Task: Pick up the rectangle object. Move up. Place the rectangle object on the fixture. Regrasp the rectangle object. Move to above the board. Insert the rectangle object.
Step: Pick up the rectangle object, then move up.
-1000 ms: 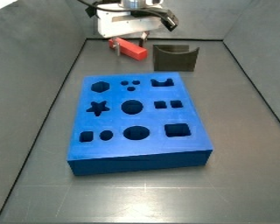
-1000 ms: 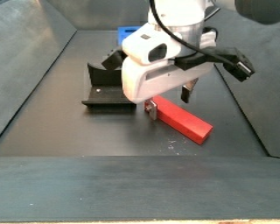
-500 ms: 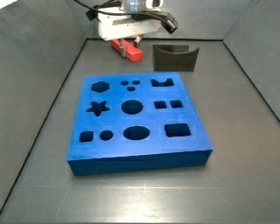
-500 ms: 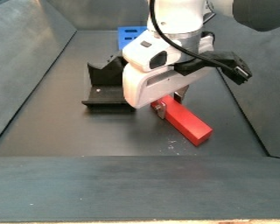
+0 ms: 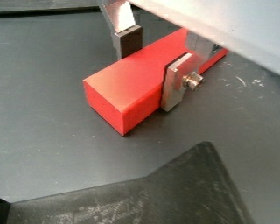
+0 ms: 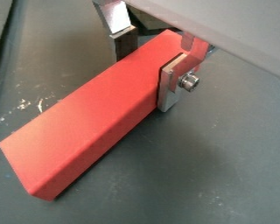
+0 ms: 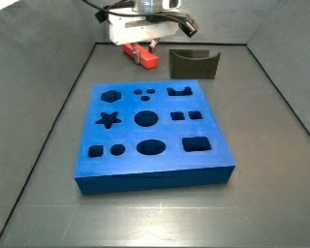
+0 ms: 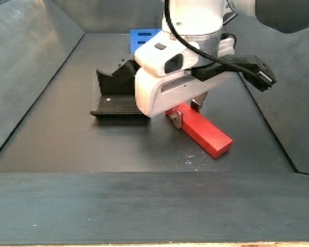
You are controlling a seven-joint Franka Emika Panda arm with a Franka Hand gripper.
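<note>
the gripper (image 6: pixel 152 54) is down low at the far end of the counter (image 7: pixel 42 145), straddling the red bar (image 6: pixel 94 131) across its narrow width. in both wrist views the 2 silver fingers (image 5: pixel 178 81) sit one on each long side of the red bar (image 5: pixel 143 81), and the near one looks pressed flat against the red face. the far finger stands close to the other face, but whether it touches is hard to tell. so the fingers look closed on the bar, or very nearly so, and the grip sits toward one end rather than at the middle.

the bar lies flat on the counter, not lifted, as far as the pictures show. in a side view the bar (image 8: pixel 203 132) runs out from under the white gripper body toward the near right, with the notched holder (image 8: pixel 116 92) just beside it on the left. in a side view from the opposite end the bar (image 7: pixel 146 55) is only a small red patch under the gripper (image 7: pixel 146 44), with the holder (image 7: pixel 194 64) near it on the right and the blue board (image 7: pixel 151 128) well nearer the camera.

taking the bar across its short side lets the fingers span it, and the flat faces give the pads a square seat. judging by this, the pickup is the step in hand, with lifting and resting the bar in the holder's notch still to come.
</note>
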